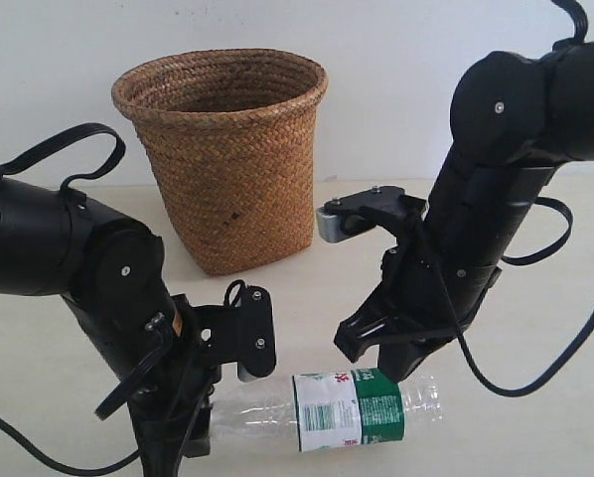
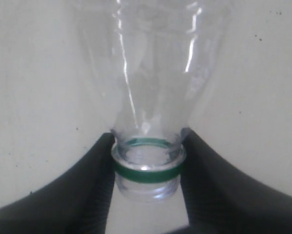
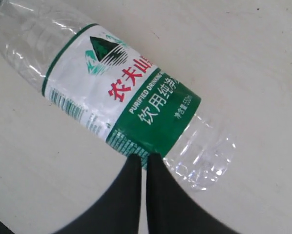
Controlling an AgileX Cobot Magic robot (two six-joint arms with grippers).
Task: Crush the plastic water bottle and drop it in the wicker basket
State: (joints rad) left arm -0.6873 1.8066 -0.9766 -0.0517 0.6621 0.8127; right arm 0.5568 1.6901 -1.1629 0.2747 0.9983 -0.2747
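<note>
The plastic water bottle [image 1: 347, 407] lies on its side on the pale table, near the front edge. It is clear, with a white-and-green label [image 3: 121, 92] bearing red characters. Its neck [image 2: 147, 168] shows a green ring and an open mouth with no cap. My left gripper [image 2: 147, 165] is shut on that neck, one black finger on each side. The right gripper [image 3: 145, 157] is shut with nothing in it. Its tips hang over the green end of the label, near the bottle's base [image 3: 204, 156]; contact cannot be told. The wicker basket [image 1: 227, 169] stands upright at the back.
The left arm [image 1: 98, 268] fills the front left. The right arm [image 1: 496, 189] comes down from the upper right, trailing black cables [image 1: 545, 248]. A white wall rises behind the basket. Bare table [image 1: 307, 298] lies between the basket and the bottle.
</note>
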